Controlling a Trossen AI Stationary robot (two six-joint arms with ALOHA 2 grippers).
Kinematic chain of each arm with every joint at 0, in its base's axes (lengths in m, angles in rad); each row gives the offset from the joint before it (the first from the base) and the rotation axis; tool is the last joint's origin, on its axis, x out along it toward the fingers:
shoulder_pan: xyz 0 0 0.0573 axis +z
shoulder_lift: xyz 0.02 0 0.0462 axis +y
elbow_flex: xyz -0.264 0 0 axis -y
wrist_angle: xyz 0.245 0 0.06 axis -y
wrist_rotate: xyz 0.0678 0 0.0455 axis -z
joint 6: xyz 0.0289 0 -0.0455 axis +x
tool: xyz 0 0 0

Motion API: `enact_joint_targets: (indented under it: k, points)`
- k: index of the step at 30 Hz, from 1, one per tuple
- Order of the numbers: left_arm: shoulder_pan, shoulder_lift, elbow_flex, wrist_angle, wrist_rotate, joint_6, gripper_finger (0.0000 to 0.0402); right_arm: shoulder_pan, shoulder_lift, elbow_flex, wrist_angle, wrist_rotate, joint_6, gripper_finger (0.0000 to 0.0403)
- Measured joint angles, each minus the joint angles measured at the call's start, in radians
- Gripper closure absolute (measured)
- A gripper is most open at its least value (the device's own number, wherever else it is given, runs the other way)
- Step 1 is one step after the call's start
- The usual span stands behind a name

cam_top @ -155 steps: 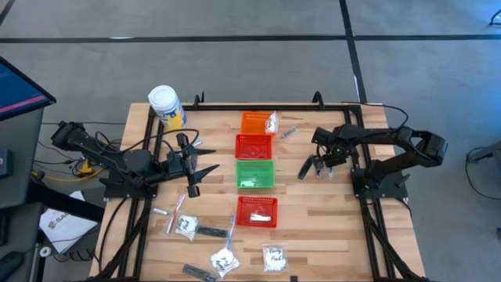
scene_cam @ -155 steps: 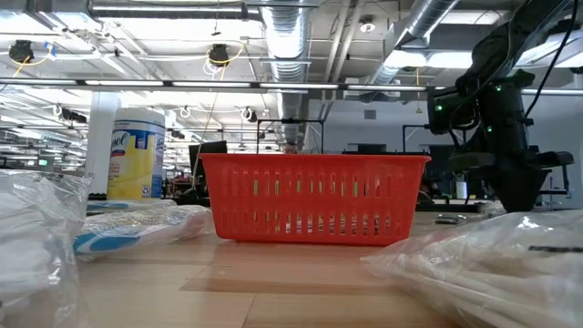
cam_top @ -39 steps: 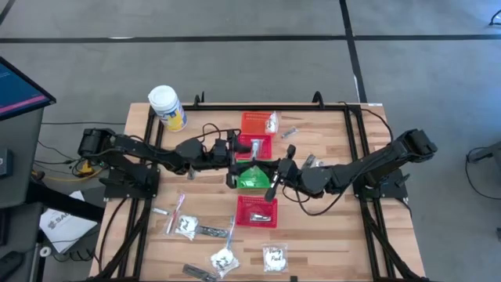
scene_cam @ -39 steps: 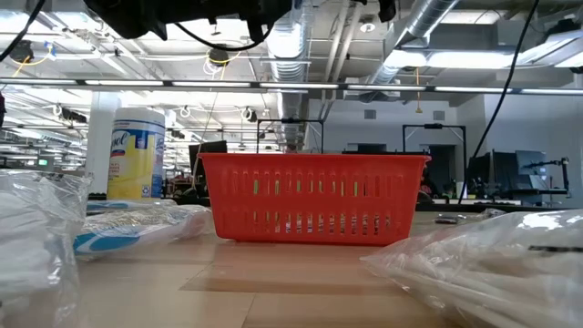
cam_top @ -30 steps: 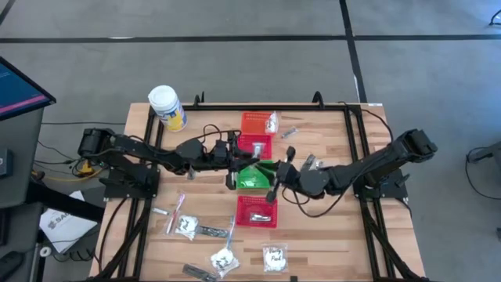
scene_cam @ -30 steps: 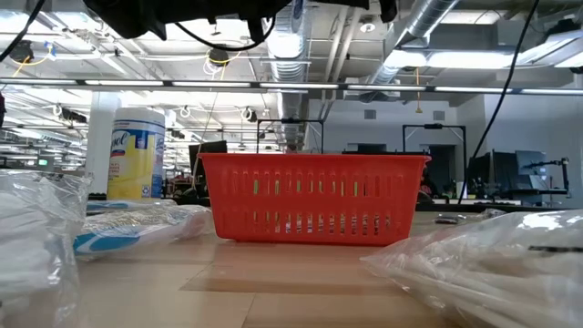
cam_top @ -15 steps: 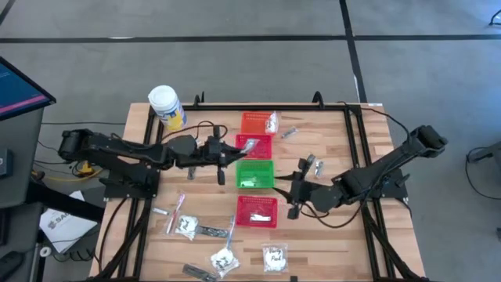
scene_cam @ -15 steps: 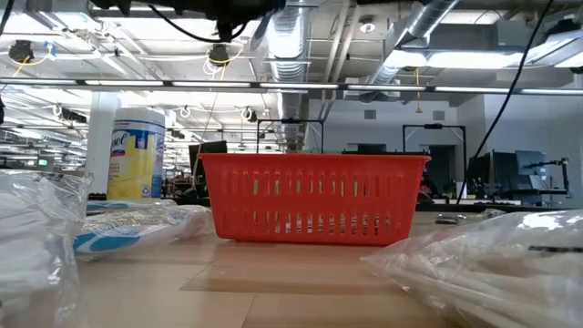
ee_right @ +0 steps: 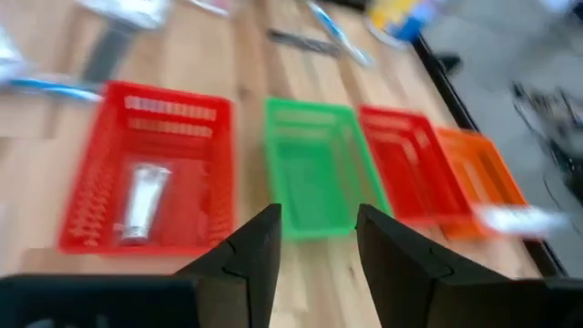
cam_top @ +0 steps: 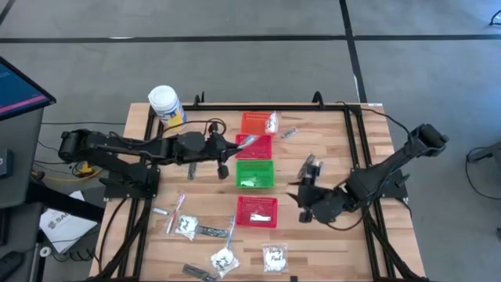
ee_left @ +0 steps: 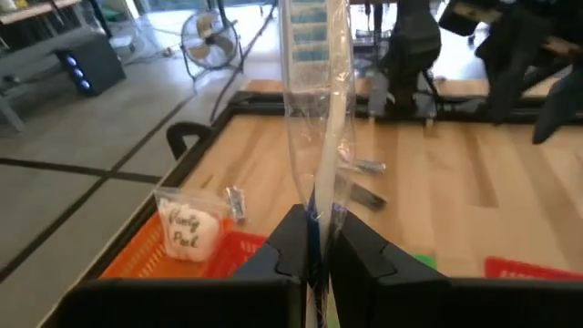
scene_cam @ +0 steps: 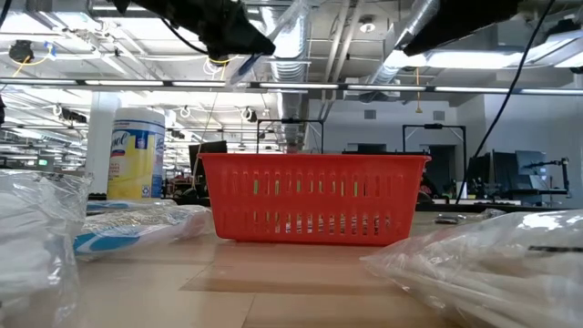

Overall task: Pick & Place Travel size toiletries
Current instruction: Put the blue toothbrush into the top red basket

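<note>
Light is even and bright, falling from ceiling strip lamps (scene_cam: 118,84) seen in the low view. On the table (cam_top: 329,235) shadows are soft and faint. The right wrist view is smeared with motion blur. In the low view, the near bags (scene_cam: 492,264) are out of focus, and the left wrist view's background is soft.
</note>
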Motion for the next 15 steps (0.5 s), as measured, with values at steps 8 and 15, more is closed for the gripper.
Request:
enact_joint_targets:
  k: [8, 15]
  points:
    - [0.000, 0.044, 0.173, -0.226, -0.037, -0.027, 0.0387, 0.032, -0.076, -0.285, 0.475, -0.076, -0.215, 0.0260]
    - [0.032, 0.304, 0.465, -0.569, -0.035, -0.019, 0.0387, 0.011, -0.243, -0.500, 0.756, -0.282, -0.257, 0.0266]
